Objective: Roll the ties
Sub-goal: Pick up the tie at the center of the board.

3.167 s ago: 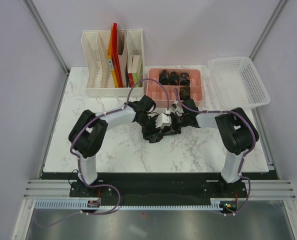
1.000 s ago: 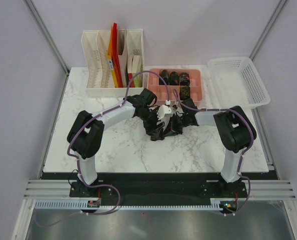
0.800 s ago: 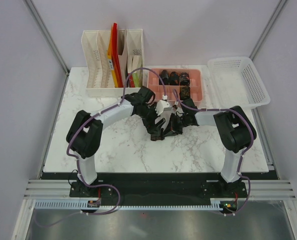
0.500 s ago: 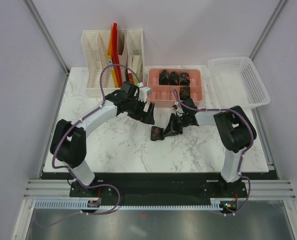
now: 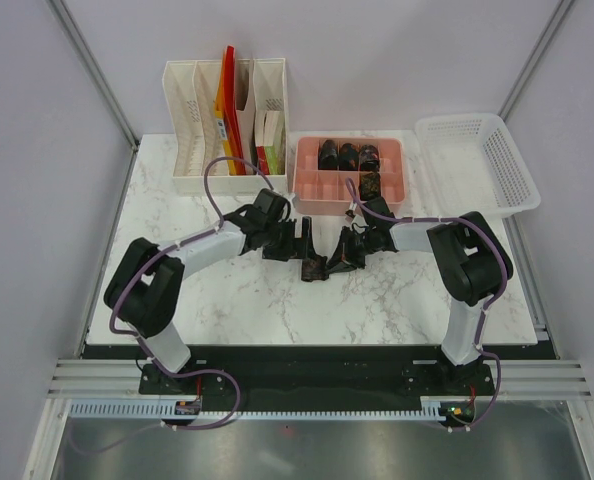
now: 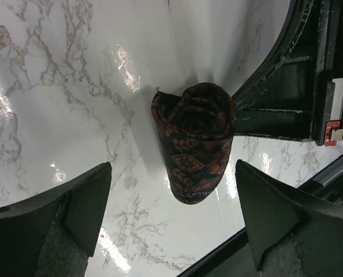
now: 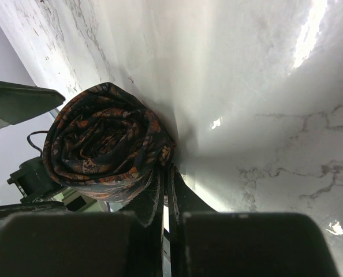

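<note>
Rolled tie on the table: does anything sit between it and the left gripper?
Nothing visible does. In the left wrist view the rolled tie lies on the bare marble table, straight ahead of the open left gripper. The right gripper sits on the roll's other side, shut on its loose end.

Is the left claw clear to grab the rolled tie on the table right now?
Probably yes: the left claw stands open, with the rolled tie lying bare ahead between its fingers; the right claw only pinches its tail.
</note>
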You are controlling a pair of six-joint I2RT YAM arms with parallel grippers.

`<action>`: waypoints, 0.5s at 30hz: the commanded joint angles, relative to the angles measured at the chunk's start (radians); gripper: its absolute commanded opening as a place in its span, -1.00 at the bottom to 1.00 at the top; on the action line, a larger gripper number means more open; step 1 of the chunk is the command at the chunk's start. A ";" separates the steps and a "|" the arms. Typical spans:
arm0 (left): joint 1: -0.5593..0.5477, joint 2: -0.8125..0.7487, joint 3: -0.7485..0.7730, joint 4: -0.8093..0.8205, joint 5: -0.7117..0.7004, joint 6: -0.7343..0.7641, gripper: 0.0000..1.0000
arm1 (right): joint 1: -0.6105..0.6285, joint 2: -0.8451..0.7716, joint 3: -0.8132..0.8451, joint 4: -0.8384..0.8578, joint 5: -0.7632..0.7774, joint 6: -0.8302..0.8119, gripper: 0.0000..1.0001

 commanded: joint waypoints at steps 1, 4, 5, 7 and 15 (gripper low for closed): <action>-0.019 0.008 -0.030 0.155 -0.002 -0.092 0.85 | 0.004 0.024 -0.022 -0.047 0.181 -0.025 -1.00; -0.028 0.014 -0.049 0.178 0.016 -0.105 0.75 | 0.004 0.027 -0.019 -0.047 0.178 -0.025 -1.00; -0.029 0.018 -0.052 0.190 0.024 -0.116 0.68 | 0.004 0.027 -0.019 -0.046 0.177 -0.023 -1.00; -0.039 0.027 -0.052 0.192 0.021 -0.121 0.66 | 0.004 0.027 -0.020 -0.044 0.177 -0.023 -1.00; -0.069 0.071 -0.054 0.197 0.010 -0.182 0.58 | 0.004 0.029 -0.020 -0.041 0.174 -0.017 -1.00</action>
